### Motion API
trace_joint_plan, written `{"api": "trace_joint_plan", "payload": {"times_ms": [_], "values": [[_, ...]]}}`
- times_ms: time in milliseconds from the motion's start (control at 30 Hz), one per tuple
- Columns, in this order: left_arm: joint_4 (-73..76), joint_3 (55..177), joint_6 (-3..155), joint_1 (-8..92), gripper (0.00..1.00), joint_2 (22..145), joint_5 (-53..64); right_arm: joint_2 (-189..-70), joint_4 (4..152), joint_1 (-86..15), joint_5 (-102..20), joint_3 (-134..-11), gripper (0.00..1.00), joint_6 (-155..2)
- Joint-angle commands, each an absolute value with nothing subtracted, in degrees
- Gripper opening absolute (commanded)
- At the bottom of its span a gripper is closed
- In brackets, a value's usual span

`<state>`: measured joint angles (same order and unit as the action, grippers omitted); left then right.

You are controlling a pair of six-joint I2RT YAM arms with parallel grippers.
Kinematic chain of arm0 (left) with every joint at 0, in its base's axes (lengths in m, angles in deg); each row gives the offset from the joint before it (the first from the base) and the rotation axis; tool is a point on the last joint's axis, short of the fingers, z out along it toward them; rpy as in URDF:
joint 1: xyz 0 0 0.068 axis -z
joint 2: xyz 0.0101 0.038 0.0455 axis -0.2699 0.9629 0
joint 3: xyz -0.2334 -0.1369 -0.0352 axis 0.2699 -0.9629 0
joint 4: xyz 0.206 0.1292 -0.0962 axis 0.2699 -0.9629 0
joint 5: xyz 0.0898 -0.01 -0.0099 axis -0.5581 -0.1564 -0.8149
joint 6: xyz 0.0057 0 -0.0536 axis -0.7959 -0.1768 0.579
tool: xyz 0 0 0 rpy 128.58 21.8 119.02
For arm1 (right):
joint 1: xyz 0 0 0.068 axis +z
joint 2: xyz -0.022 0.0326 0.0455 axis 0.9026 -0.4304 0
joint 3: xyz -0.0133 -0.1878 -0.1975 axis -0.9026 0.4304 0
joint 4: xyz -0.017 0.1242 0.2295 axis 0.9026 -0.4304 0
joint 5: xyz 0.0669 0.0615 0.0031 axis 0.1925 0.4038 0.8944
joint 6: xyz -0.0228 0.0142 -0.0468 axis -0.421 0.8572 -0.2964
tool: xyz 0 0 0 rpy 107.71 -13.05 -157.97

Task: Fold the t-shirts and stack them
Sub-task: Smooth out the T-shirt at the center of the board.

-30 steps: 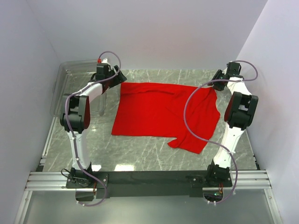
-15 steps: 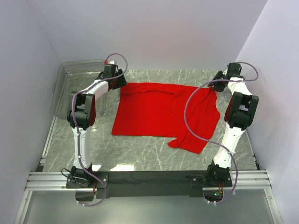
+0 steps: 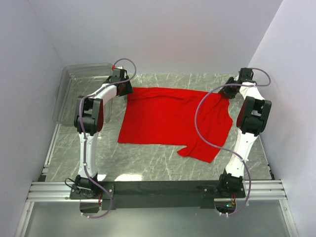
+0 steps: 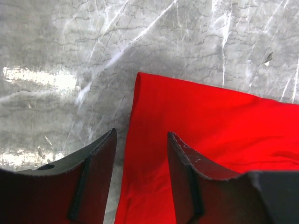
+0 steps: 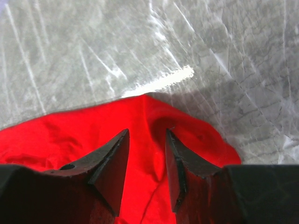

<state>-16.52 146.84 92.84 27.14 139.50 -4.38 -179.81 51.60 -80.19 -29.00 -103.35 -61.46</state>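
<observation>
A plain bright red t-shirt [image 3: 173, 121] lies spread on the marble table [image 3: 148, 160], with one sleeve sticking out at its near right. My left gripper [image 3: 126, 89] hangs over the shirt's far left corner. In the left wrist view its jaws stand apart, the left gripper [image 4: 141, 135] straddling the shirt's left edge [image 4: 133, 140], with cloth [image 4: 210, 121] lying flat below the gap. My right gripper [image 3: 228, 92] is at the far right corner. Seen from its wrist, the right gripper [image 5: 147, 133] is open, with a raised fold of red cloth [image 5: 70, 130] between its fingers.
A clear plastic bin [image 3: 74, 84] stands at the far left, just beside the left arm. White walls close in the back and both sides. A metal rail [image 3: 158, 190] runs along the near edge by the arm bases.
The left arm has lowered over the shirt's far left corner, and its jaws have narrowed. The right arm has hardly moved.
</observation>
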Motion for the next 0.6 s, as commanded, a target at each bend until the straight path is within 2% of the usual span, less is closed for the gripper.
{"api": "trace_joint_plan", "payload": {"times_ms": [0,233,400,533,567], "values": [[-16.83,149.31,92.23,27.17,0.52,140.3,-4.84,-179.99,50.33,-80.5,-29.96,-106.14,0.43,-60.9],[-16.4,147.91,91.97,27.17,0.51,138.9,-4.31,-181.57,49.18,-80.41,-29.87,-107.9,0.41,-60.72],[-16.48,146.67,91.88,27.17,0.51,138.01,-3.96,-181.93,49.27,-80.42,-29.52,-108.17,0.33,-60.63],[-16.39,146.06,92.23,27.08,0.43,138.28,-3.17,-182.1,49.53,-80.5,-29.26,-108.17,0.23,-60.54],[-16.48,146.06,92.32,27.17,0.38,138.28,-3.08,-182.02,49.53,-80.5,-29.08,-108.17,0.19,-60.54]]}}
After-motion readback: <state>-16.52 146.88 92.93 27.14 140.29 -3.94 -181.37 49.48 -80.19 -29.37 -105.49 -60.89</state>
